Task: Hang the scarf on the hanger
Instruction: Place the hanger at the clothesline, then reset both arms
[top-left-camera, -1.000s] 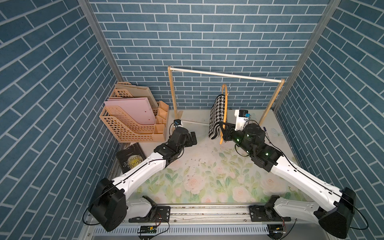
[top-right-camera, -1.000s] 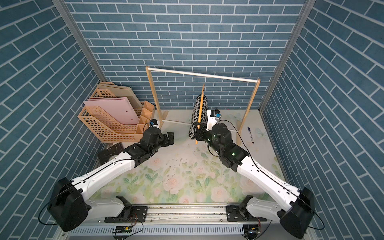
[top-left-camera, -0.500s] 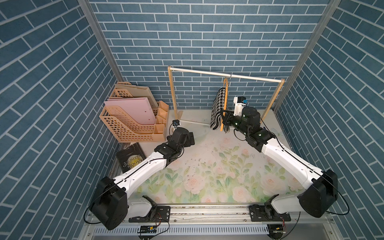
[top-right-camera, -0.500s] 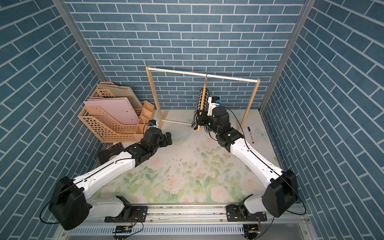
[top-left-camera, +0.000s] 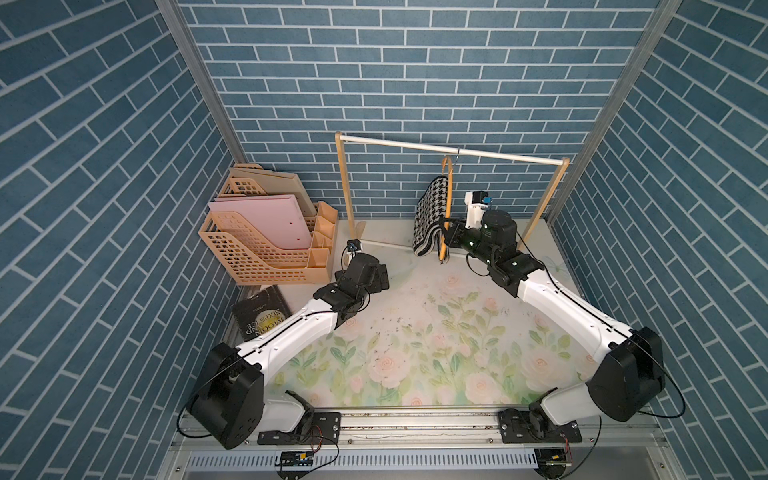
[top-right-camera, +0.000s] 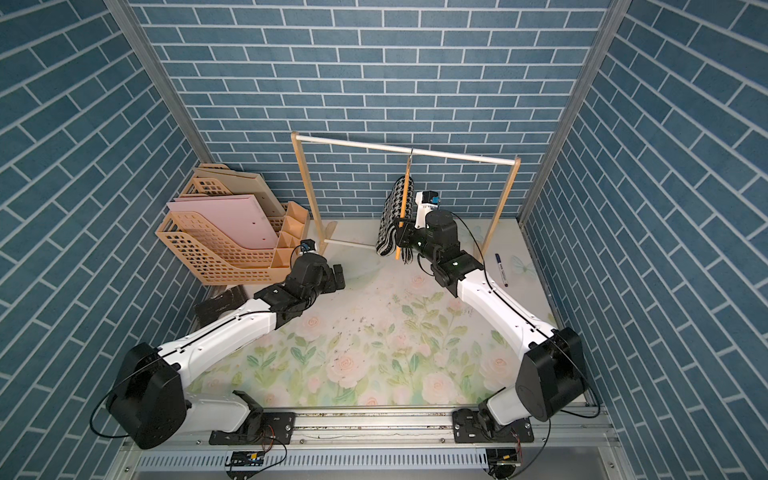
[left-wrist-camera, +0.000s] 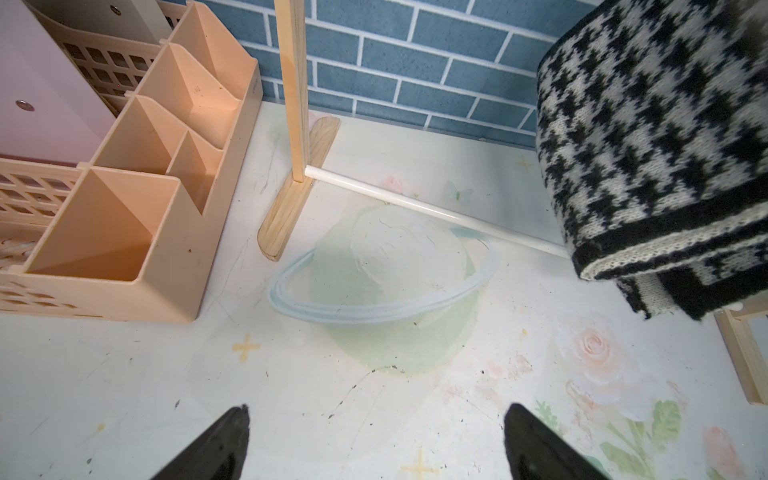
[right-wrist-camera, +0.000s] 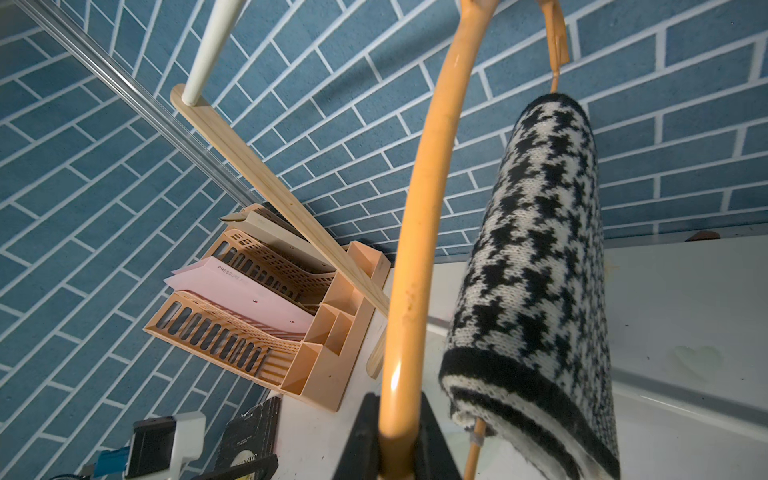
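The hanger (top-left-camera: 449, 178), hooked on the rack's white rod (top-left-camera: 415, 144) at upper centre-right, carries the scarf (top-left-camera: 430, 212) draped over its lower bar, while the right end effector (right-wrist-camera: 395, 436) is clamped narrowly on the hanger's curved arm. The left end effector (left-wrist-camera: 376, 440) hovers wide open, holding nothing, above the floral tabletop (top-left-camera: 415, 332) left of centre. At middle left, a peach mesh organiser (top-left-camera: 249, 266) holds a pink board (top-left-camera: 266, 220) and a beige folder (top-left-camera: 270, 183) beside small open-topped side compartments (left-wrist-camera: 137, 137).
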